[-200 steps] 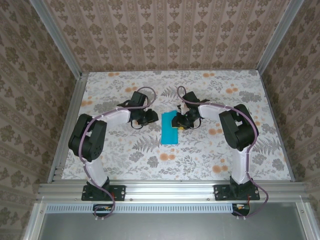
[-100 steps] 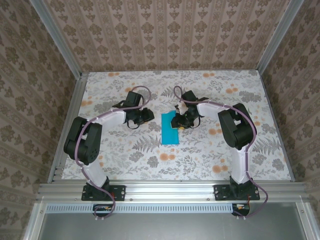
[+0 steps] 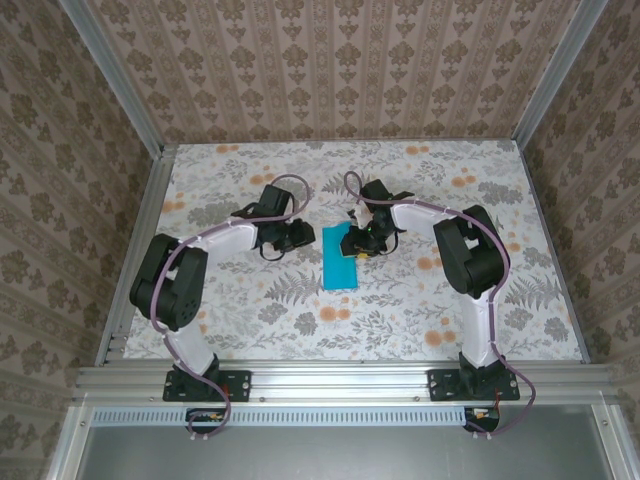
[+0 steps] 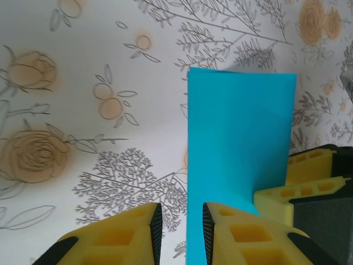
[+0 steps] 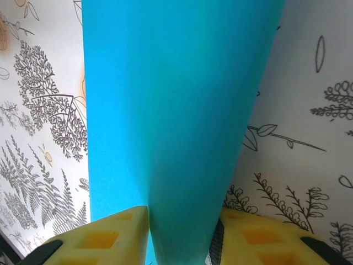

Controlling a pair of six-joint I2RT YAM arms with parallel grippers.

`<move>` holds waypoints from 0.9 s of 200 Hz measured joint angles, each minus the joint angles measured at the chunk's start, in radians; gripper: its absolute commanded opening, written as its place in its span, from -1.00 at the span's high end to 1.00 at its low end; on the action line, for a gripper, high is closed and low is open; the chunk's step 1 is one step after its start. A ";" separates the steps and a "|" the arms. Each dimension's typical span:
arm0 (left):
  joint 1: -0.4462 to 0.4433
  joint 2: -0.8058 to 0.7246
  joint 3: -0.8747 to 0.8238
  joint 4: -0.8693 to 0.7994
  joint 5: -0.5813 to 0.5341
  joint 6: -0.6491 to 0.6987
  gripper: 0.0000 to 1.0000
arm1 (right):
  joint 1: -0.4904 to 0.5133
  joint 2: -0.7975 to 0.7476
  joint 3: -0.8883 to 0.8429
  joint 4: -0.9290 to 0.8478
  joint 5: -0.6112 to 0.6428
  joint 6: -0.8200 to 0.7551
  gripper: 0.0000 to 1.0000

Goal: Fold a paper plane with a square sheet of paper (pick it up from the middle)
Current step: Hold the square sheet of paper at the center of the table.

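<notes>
**Two grippers at a half-folded turquoise sheet**

The square sheet of paper (image 4: 237, 138), already folded into a tall rectangle, lies on the floral table (image 3: 250, 320) between the two grippers. The right gripper (image 5: 181, 212) has its yellow jaws set narrow, and the sheet's near side rises between them, apparently pinched. The left gripper (image 4: 179, 212) sits low just beside the sheet. Its jaws stand a small gap apart and are empty, and the sheet's edge runs just ahead of its right finger.

The step in hand looks like setting up the next fold. To do it well, the left gripper should pin the flat part before the right one carries its flap over, keeping the edges aligned and not tugging the thin paper.

Compared with half a second earlier, the left gripper has moved back toward the sheet. The right gripper and the paper are where they were.
</notes>
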 measured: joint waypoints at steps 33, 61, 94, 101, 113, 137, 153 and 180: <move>-0.018 0.022 0.011 0.001 0.001 0.000 0.44 | 0.001 0.000 0.001 -0.002 0.006 0.003 0.30; -0.019 0.037 0.013 0.001 0.005 0.000 0.44 | 0.001 0.001 0.001 -0.002 0.006 0.007 0.29; -0.025 0.049 0.024 0.000 0.010 0.000 0.45 | 0.001 0.001 0.001 -0.002 0.006 0.007 0.29; -0.028 0.052 0.028 0.001 0.014 0.000 0.45 | 0.001 0.001 0.001 -0.002 0.006 0.007 0.29; -0.034 0.061 0.037 0.002 0.021 0.000 0.45 | 0.001 0.002 0.001 -0.002 0.006 0.007 0.29; -0.048 0.084 0.053 0.001 0.036 0.000 0.46 | 0.000 0.003 0.001 -0.002 0.006 0.007 0.29; -0.058 0.101 0.066 0.000 0.046 0.001 0.48 | 0.000 0.003 0.001 -0.002 0.006 0.007 0.29; -0.072 0.125 0.090 -0.005 0.063 0.005 0.51 | 0.000 0.003 0.001 -0.002 0.006 0.007 0.29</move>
